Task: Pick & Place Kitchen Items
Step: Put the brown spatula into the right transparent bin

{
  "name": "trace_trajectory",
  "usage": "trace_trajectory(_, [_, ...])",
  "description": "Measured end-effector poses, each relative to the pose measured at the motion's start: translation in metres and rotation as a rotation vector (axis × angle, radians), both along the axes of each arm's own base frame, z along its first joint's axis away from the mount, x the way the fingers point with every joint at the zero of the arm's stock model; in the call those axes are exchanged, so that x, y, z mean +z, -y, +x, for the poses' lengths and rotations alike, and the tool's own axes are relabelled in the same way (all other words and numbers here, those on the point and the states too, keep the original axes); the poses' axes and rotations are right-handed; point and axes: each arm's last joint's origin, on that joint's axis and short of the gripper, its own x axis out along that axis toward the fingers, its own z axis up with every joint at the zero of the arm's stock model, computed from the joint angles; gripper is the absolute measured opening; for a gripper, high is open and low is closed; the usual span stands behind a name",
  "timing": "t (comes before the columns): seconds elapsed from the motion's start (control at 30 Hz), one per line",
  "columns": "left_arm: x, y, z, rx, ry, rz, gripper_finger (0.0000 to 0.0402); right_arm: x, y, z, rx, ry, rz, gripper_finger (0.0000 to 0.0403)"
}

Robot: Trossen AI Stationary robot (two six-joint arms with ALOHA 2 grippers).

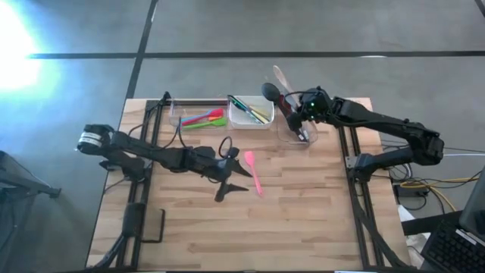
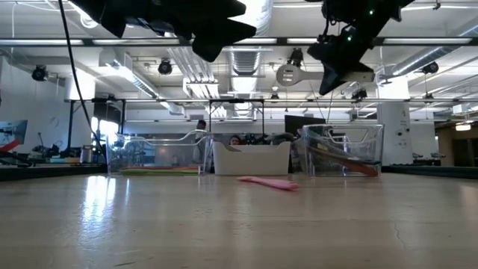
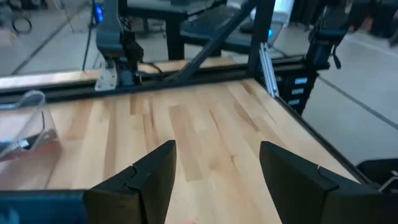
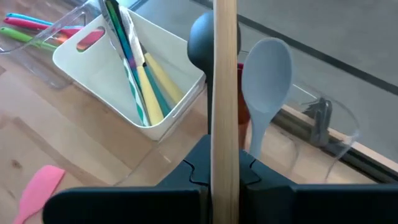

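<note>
My right gripper (image 1: 294, 110) hangs over the clear tub (image 1: 297, 133) at the back right and is shut on a wooden utensil (image 1: 280, 76). That tub holds a black ladle (image 4: 202, 43), a grey spoon (image 4: 267, 68) and a red utensil. A pink spatula (image 1: 254, 173) lies flat on the table's middle. My left gripper (image 1: 231, 188) is open and empty, raised just left of the spatula. In the left wrist view its fingers (image 3: 149, 180) stand wide apart over bare wood. My right gripper pinches the wooden utensil's straight handle (image 4: 225, 143) between its two fingers. The handle runs on past the fingers toward the table's far edge (image 1: 280, 74). The utensil is lifted above the clear tub. The gripper hides its lower end.
A white tub (image 1: 250, 114) with several green, yellow and teal utensils stands at the back middle. A clear tub (image 1: 198, 117) with red, pink and green utensils stands left of it. Dark frame rails (image 1: 356, 189) run along both table sides. The near half of the table is bare wood.
</note>
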Motion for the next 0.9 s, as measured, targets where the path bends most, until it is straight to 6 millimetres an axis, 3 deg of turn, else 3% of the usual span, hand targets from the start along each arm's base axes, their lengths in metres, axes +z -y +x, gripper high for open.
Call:
trace_trajectory(0.23, [-0.015, -0.001, -0.011, 0.006, 0.124, -0.049, 0.0217, -0.028, 0.004, -0.002, -0.019, 0.018, -0.008, 0.0008])
trace_trajectory(0.53, [-0.028, -0.003, -0.021, 0.013, 0.164, -0.098, 0.0213, -0.064, 0.006, -0.001, -0.048, 0.093, -0.024, 0.0008])
trace_trajectory(0.9, [-0.028, -0.003, -0.021, 0.016, 0.161, -0.108, 0.0211, -0.116, 0.027, 0.034, -0.015, -0.059, 0.009, 0.0008])
